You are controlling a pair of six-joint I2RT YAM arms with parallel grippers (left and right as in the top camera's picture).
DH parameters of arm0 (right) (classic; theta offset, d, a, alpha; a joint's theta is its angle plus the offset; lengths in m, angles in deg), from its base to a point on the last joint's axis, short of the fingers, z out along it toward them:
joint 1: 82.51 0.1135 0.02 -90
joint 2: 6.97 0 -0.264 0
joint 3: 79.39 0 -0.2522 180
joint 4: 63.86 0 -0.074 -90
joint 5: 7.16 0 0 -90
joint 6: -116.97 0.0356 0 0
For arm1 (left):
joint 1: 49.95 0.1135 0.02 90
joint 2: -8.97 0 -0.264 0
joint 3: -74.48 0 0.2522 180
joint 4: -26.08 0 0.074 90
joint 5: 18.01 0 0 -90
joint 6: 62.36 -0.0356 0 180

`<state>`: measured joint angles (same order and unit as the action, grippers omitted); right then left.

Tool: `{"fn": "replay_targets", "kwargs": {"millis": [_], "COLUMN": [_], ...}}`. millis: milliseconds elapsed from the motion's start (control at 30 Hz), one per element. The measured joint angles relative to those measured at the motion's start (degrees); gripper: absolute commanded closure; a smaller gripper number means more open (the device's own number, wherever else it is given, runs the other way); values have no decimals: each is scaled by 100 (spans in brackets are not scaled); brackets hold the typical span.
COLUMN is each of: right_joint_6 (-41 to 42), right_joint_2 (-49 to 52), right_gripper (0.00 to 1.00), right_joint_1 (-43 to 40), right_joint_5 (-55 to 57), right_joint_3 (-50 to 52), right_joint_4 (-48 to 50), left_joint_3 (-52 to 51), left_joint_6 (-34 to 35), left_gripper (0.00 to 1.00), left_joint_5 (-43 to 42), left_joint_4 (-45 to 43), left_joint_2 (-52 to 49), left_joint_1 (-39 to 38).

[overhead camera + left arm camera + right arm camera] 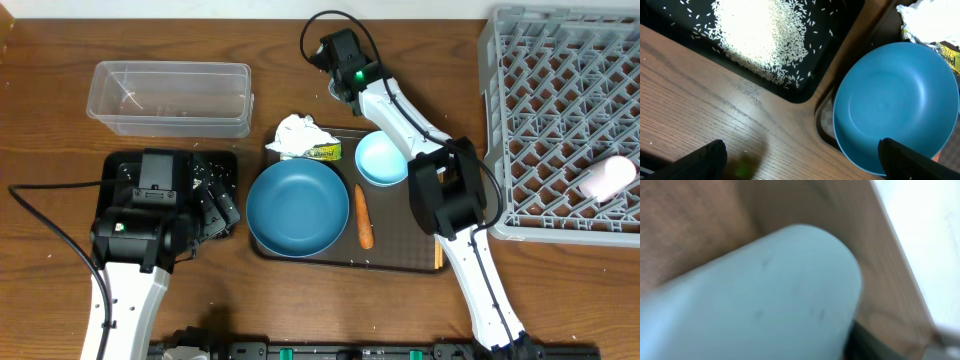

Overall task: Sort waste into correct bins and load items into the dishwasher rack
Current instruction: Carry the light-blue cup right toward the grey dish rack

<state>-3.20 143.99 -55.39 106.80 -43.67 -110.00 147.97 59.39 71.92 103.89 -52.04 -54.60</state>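
My left gripper (218, 210) (805, 167) is open and empty, high over bare wood between the black tray (228, 163) (840, 30) and the teal-blue bowl (297, 208) (895, 105). White rice (760, 35) lies heaped in the black tray. The teal bowl, the small light-blue bowl (378, 160), the carrot (364, 216), the tissue (296, 134) and the yellow-green wrapper (323, 152) are on the brown serving tray (330, 262). The white cup (608, 178) lies in the grey rack (560, 120). My right gripper (338, 88) reaches beyond the tray. Its wrist view is a blur of pale blue (765, 295), with a dark fingertip showing at the bottom.
The clear tub (170, 98) stands at the back left, with nothing in it that I can make out. A thin wooden stick end (437, 256), perhaps the chopsticks, shows at the brown tray's right edge under my right arm. The right arm stretches across the tray's right side.
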Motion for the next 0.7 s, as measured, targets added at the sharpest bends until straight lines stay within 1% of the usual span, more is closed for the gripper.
{"fn": "replay_targets", "kwargs": {"millis": [33, 100, 200, 233, 400, 467, 600, 700], "right_joint_6": [-28, -33, -55, -50, 17, 192, 822, 1408], "right_joint_2": [9, 17, 17, 15, 13, -17, -299, -852], "right_gripper": [73, 78, 95, 99, 99, 99, 99, 99], "right_joint_1": [0, 0, 2, 9, 68, 98, 157, 136], "right_joint_5": [50, 162, 354, 433, 866, 962, 809, 374], "right_joint_3": [-2, -2, -2, -4, -4, -4, 44, 101], "right_joint_4": [94, 254, 402, 422, 413, 295, -345, -911], "left_joint_3": [0, 0, 0, 0, 0, 0, 0, 0], "left_joint_6": [0, 0, 0, 0, 0, 0, 0, 0], "left_gripper": [1, 1, 1, 1, 1, 1, 1, 1], "left_joint_5": [2, 2, 2, 2, 2, 0, 0, -2], "left_joint_4": [0, 0, 0, -2, 0, 2, 0, 7], "left_joint_2": [0, 0, 0, 0, 0, 0, -2, 0], "left_joint_1": [0, 0, 0, 0, 0, 0, 0, 0]}}
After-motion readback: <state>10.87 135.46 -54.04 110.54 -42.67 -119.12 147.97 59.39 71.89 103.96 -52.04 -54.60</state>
